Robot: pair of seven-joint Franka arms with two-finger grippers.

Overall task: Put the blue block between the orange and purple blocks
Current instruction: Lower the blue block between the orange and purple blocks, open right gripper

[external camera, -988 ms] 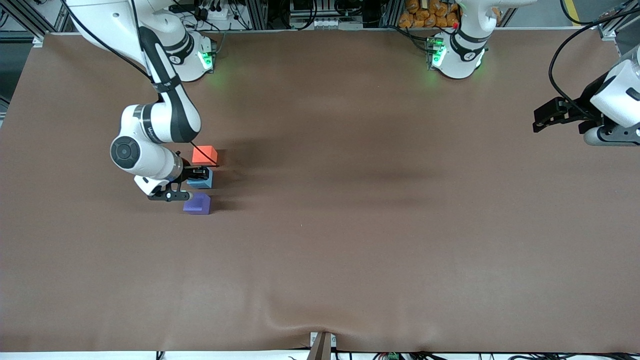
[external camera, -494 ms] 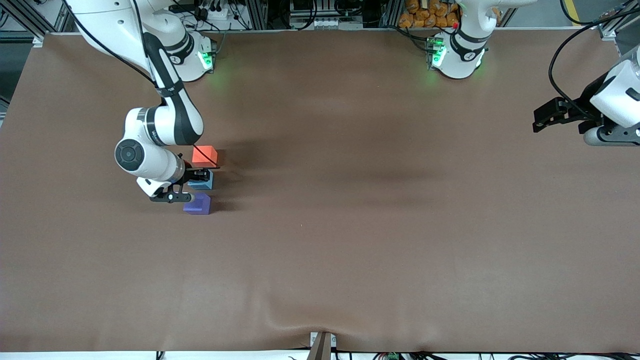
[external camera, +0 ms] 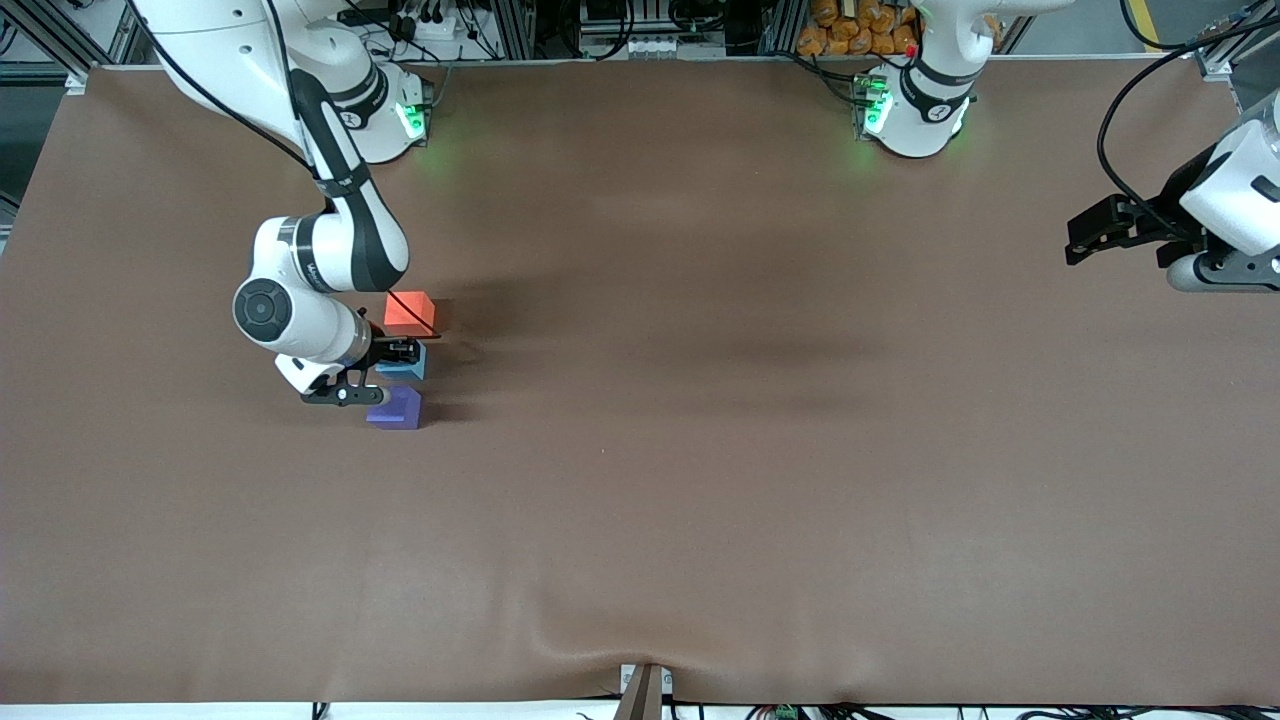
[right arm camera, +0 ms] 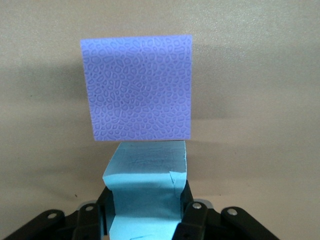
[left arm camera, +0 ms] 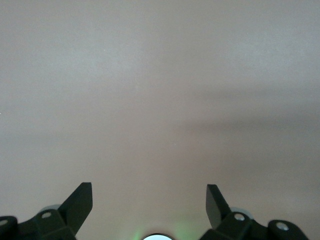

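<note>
Right gripper sits left of centre in the front view, low over the blue block – fingers clamped on its two sides. The right wrist view confirms it: blue block pinched between the black fingers at the bottom of the frame, foam squeezed in where the pads press.

Blue block is between the other two cubes. Orange block is just above it in the front view, farther from the front camera; purple block is just below it, nearer to the camera. The three form a short, roughly vertical column in the left-centre of the frame, close together. In the right wrist view the purple block fills the upper middle of the frame with the blue one directly under it. I can't tell from either view whether blue actually touches its neighbours, or whether it rests on the table.

Left arm waits at the right edge of the front view, left gripper held in the air over the table's left-arm end. Left wrist view shows the left gripper with fingers spread wide – nothing between them, only bare brown table.
</note>
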